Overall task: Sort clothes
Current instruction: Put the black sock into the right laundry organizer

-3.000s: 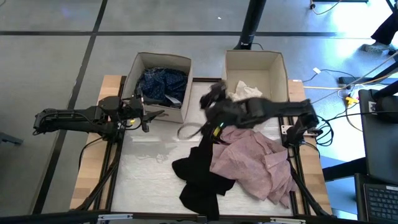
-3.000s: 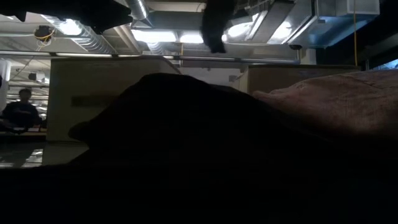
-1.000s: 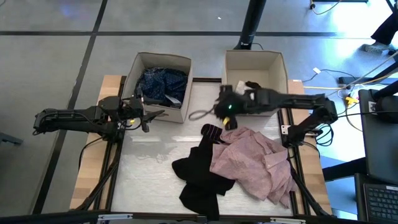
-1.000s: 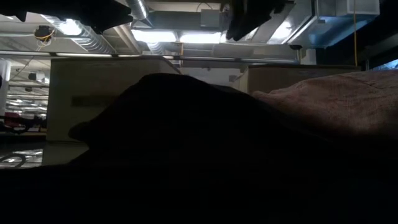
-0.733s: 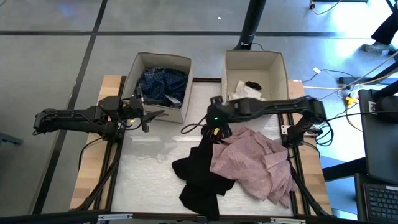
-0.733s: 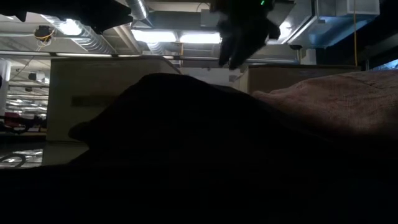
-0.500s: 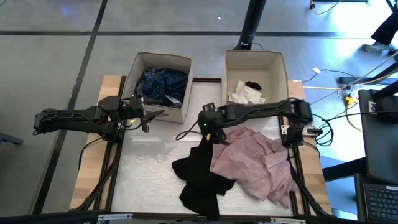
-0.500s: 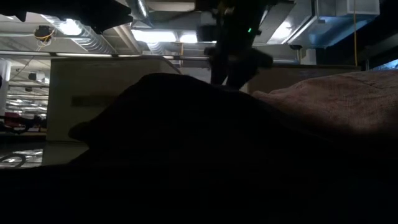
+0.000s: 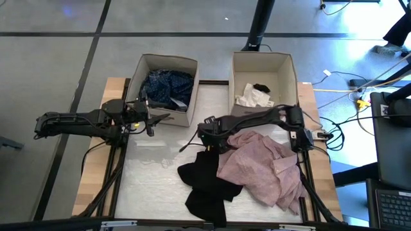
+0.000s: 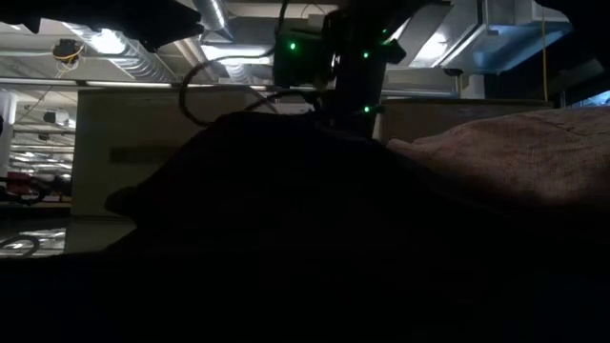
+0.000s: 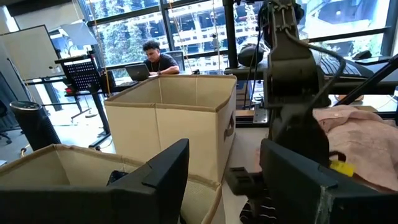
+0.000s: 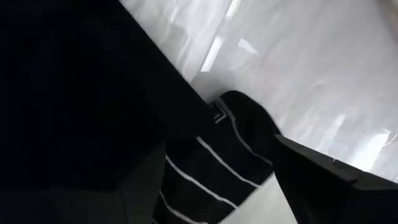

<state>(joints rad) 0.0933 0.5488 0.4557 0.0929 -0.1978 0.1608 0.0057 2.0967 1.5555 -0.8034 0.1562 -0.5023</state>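
A black garment (image 9: 204, 183) lies crumpled on the table, its white-striped end (image 12: 208, 165) toward the far side. A pale pink shirt (image 9: 263, 165) lies beside it and partly over it. My right gripper (image 9: 207, 142) points down over the striped end, open, a finger on either side (image 12: 217, 186); whether it touches the cloth I cannot tell. In the low view it (image 10: 345, 71) shows behind the black mound (image 10: 286, 219). My left gripper (image 9: 160, 119) waits open and level by the left box (image 11: 227, 180).
Two beige fabric boxes stand at the far edge. The left box (image 9: 142, 70) holds navy dotted cloth (image 9: 167, 86). The right box (image 9: 289, 70) holds a small white piece (image 9: 252, 97) and a dark scrap. Bare white table (image 9: 154, 173) lies left of the black garment.
My right gripper has come away from the right box, going toward the table's left and near edges and down onto the black garment's striped end. It has tipped from slanting to nearly straight down. It has opened. A dark scrap has been added to the right box; the clothes on the table have not moved.
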